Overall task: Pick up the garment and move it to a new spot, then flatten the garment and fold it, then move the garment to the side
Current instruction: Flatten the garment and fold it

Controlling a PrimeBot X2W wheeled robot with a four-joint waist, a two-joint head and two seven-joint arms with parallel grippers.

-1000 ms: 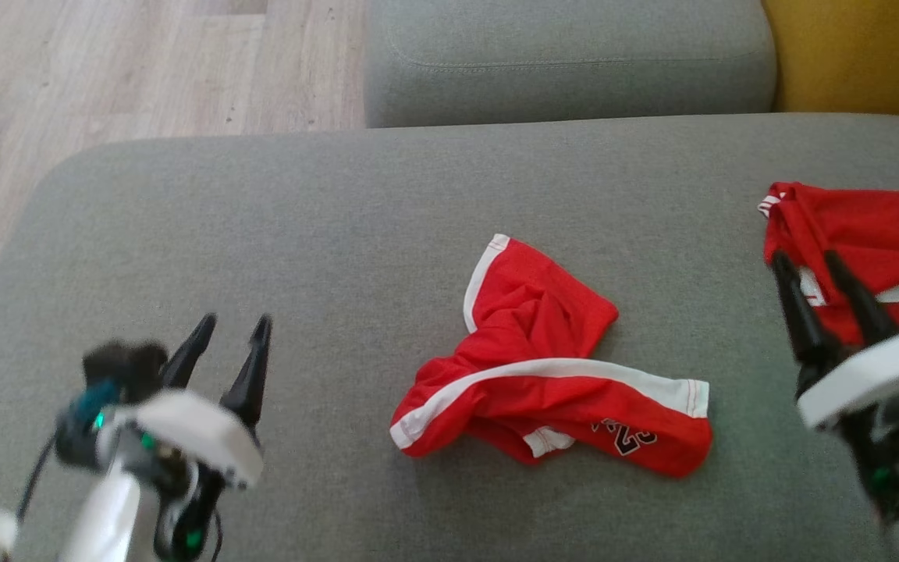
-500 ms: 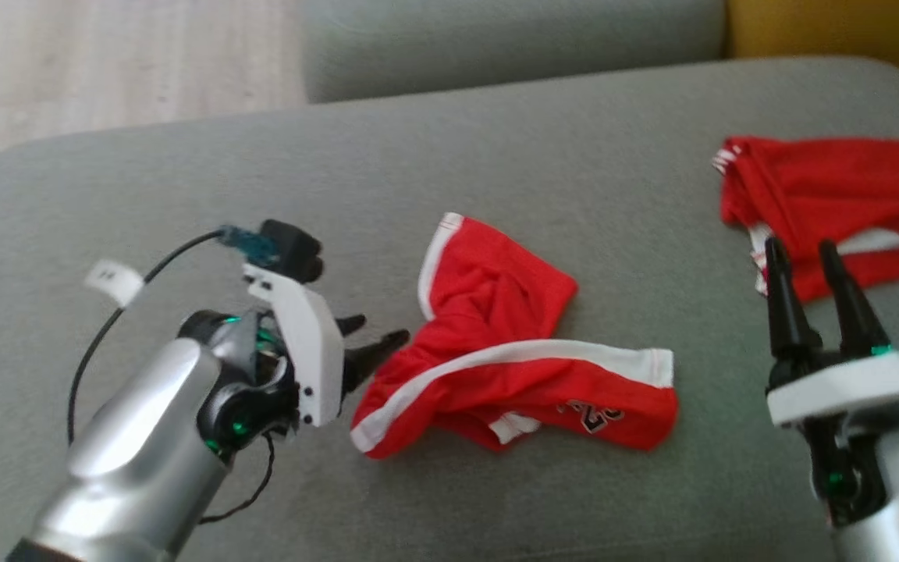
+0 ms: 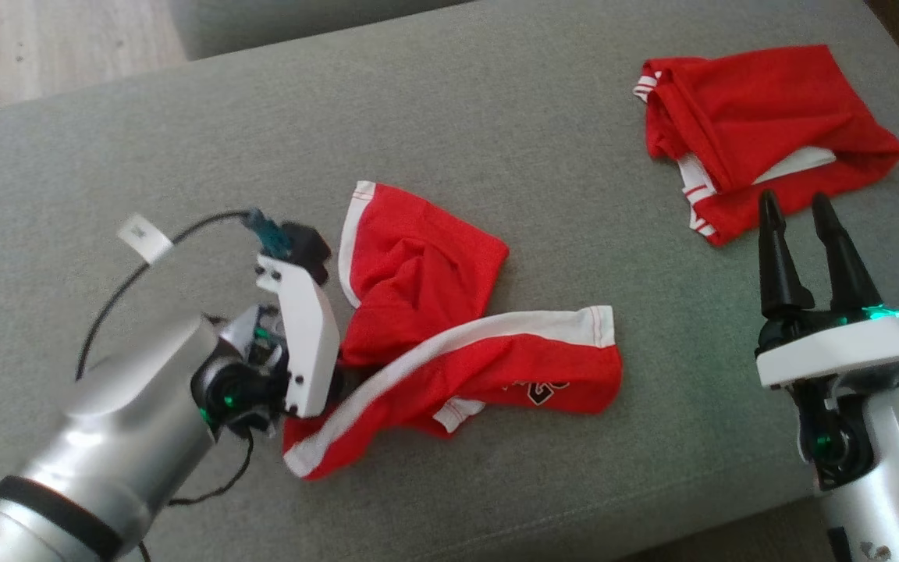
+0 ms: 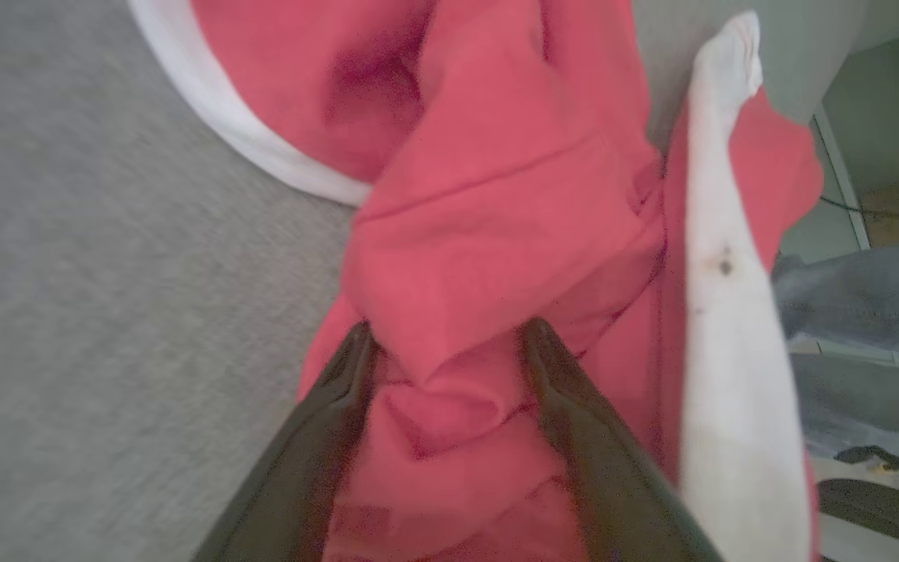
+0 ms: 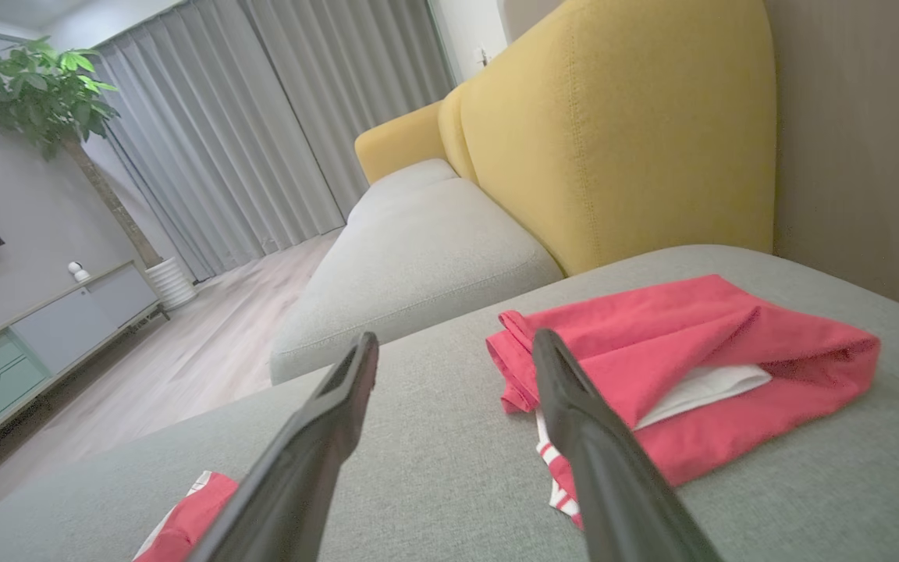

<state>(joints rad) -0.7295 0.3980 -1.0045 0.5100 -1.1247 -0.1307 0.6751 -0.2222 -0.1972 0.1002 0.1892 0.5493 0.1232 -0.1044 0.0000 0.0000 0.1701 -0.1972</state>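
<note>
A grey sofa seat (image 3: pixel 496 109) spans the head view; in the right wrist view a yellow back cushion (image 5: pixel 613 133) stands behind it. The garment (image 3: pixel 449 343), red shorts with white trim and a dark print, lies crumpled near the middle of the seat; a second red garment (image 3: pixel 762 117), folded, lies well apart at the far right. The left gripper (image 4: pixel 449 336) is at the crumpled garment's left edge, its jaws spread wide with a bunched fold of red cloth between the fingers (image 4: pixel 317 437), not clenched on it. The right gripper (image 3: pixel 794 201) hovers just beside the folded garment, jaws released and empty. A black cable (image 3: pixel 106 312) with a white tag (image 3: pixel 145 238) loops from the left wrist.
</note>
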